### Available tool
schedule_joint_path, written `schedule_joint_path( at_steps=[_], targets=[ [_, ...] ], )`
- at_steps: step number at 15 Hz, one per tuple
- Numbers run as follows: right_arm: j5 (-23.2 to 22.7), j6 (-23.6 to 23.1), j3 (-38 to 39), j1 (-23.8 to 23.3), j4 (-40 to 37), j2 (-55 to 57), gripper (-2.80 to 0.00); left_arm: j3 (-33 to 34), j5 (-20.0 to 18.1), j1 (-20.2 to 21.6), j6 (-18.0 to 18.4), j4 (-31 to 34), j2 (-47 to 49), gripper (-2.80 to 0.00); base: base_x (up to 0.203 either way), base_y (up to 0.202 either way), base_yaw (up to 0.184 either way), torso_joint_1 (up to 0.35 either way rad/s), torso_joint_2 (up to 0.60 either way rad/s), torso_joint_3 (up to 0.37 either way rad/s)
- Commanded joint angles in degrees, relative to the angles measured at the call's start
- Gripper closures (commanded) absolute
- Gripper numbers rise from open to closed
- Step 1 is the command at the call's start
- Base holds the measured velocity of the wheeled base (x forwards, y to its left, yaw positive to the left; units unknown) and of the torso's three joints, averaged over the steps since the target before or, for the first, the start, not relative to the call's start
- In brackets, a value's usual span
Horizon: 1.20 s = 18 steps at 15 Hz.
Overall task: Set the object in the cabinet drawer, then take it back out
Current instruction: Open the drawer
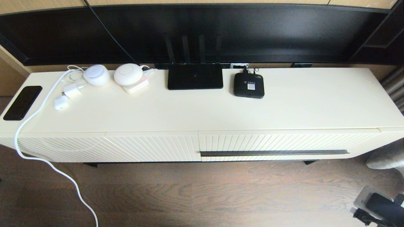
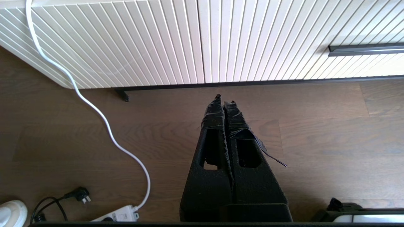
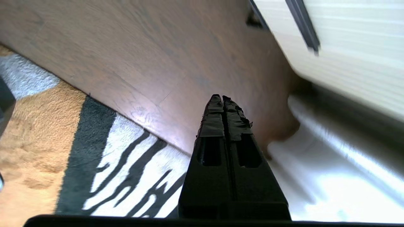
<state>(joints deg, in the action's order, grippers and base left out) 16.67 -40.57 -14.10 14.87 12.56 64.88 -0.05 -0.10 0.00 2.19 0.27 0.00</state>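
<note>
The cabinet drawer (image 1: 284,143) sits fully closed in the right half of the long cream cabinet (image 1: 221,110), its diagonally ribbed front flush with the plain ribbed panel (image 1: 104,146) to its left, and its long dark handle bar (image 1: 274,153) running level along its lower part. The black organiser box appears in none of the views, so where it is cannot be told. On the cabinet top, near the back edge, lie a flat black router (image 1: 195,80) with four antennas standing behind it and, just to its right, a small black rounded-square device (image 1: 249,85). Farther left are two round white gadgets (image 1: 128,74), a white charger plug (image 1: 72,90), a small white case (image 1: 60,102) and a black phone (image 1: 22,102) at the far left end. A white cable (image 1: 41,104) trails from the top over the front edge down to the wooden floor (image 1: 202,195). The left gripper (image 2: 224,98) hangs low over the floor in front of the ribbed panel, its fingers pressed together and holding nothing. The right gripper (image 3: 221,97) is low at the right end of the cabinet, pointing toward the floor beside a patterned rug (image 3: 94,164), its fingers likewise pressed together and empty; only part of that arm shows at the lower right corner of the head view.
</note>
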Motion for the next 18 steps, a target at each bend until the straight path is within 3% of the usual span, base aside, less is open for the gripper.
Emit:
schedule_joint_path(
  at_steps=[1,4,8,13,18],
  targets=[
    [-4.69,-6.01,-1.94,0.07,0.35,3.51,0.0,-0.02,0.01,0.0,0.0,0.0,0.0,0.0,0.0,0.0,0.0,0.0,0.0,0.0],
    [-11.8,-16.45,-5.9,-0.98,0.22,7.68,0.0,0.04,0.01,0.0,0.0,0.0,0.0,0.0,0.0,0.0,0.0,0.0,0.0,0.0],
    [-16.55,-23.72,-13.32,-5.97,-7.69,9.04,0.0,0.03,0.01,0.0,0.0,0.0,0.0,0.0,0.0,0.0,0.0,0.0,0.0,0.0],
    [-24.34,-28.92,-8.74,-13.19,-15.76,-1.85,0.0,-0.02,0.01,0.0,0.0,-0.07,0.0,0.0,0.0,0.0,0.0,0.0,0.0,0.0],
    [-25.55,-27.71,-7.19,-12.85,-13.74,-0.13,0.0,0.01,0.01,0.0,0.0,0.0,0.0,0.0,0.0,0.0,0.0,0.0,0.0,0.0]
  ],
)
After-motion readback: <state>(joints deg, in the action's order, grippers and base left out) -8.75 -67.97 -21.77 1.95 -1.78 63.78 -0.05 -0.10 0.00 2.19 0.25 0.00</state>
